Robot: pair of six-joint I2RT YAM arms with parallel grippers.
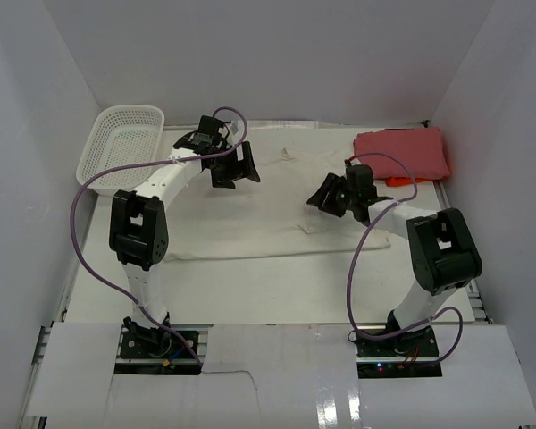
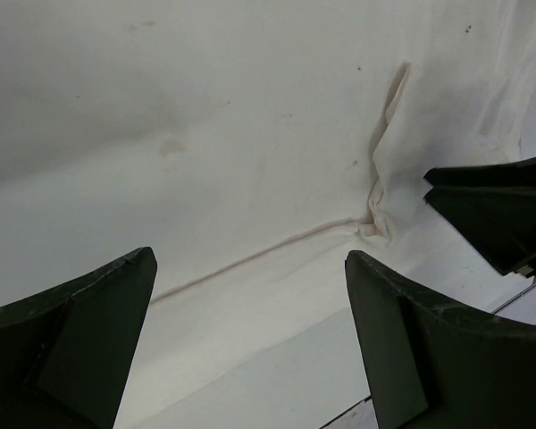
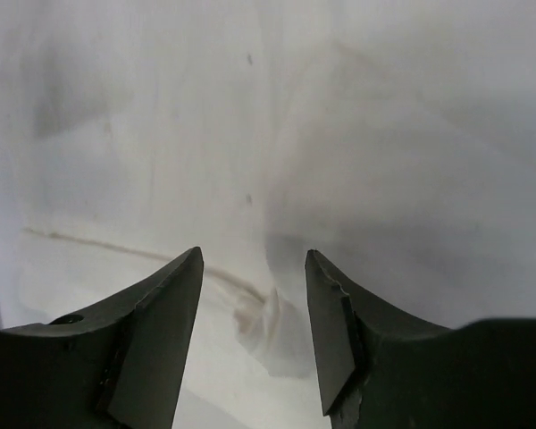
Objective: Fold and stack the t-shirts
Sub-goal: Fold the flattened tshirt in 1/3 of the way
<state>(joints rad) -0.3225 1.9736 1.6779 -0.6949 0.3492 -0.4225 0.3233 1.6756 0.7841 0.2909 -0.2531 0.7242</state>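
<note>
Left hand (image 1: 237,177) and right hand (image 1: 324,198) hang parted over cream-white t-shirt (image 1: 250,223).

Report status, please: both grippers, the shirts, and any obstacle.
Left gripper open, above the cream shirt. Right gripper open, empty, over same shirt. Red shirt folded, far right. Nothing in the way; basket at far left.

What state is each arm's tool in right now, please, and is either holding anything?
Left tool: open wide, holding nothing, above the plain cream-white cloth t-shirt.
Right tool: open, holding nothing, over the same shirt.
</note>
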